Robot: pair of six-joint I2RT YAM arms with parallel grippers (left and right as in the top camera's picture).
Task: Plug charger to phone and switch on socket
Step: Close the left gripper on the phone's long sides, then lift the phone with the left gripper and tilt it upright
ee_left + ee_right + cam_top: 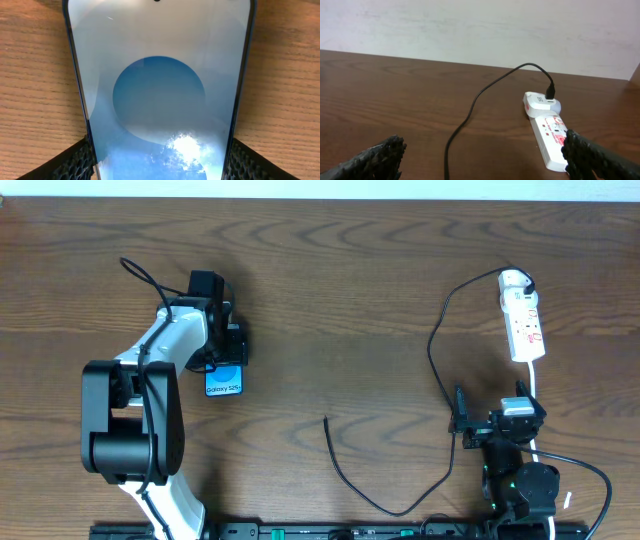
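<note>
The phone [225, 380] lies left of centre, its pale screen [160, 90] with a darker blue circle facing up. My left gripper [225, 364] reaches over it. Its black pads [75, 162] press against both long edges, so my left gripper [159, 162] is shut on the phone. The charger [436, 340] is a thin black cable looping from a white adapter [514, 280] on the socket [524, 325] to its free tip [325, 419] mid-table. My right gripper [500, 410] stands open near the socket [547, 142], wide apart [485, 152] and empty, with the charger [470, 110] running along the table below it.
The socket's white cord [536, 385] runs down past the right arm toward the front edge. A pale wall [470, 30] rises behind the table's far edge. Both arm bases [130, 430] stand along the near edge.
</note>
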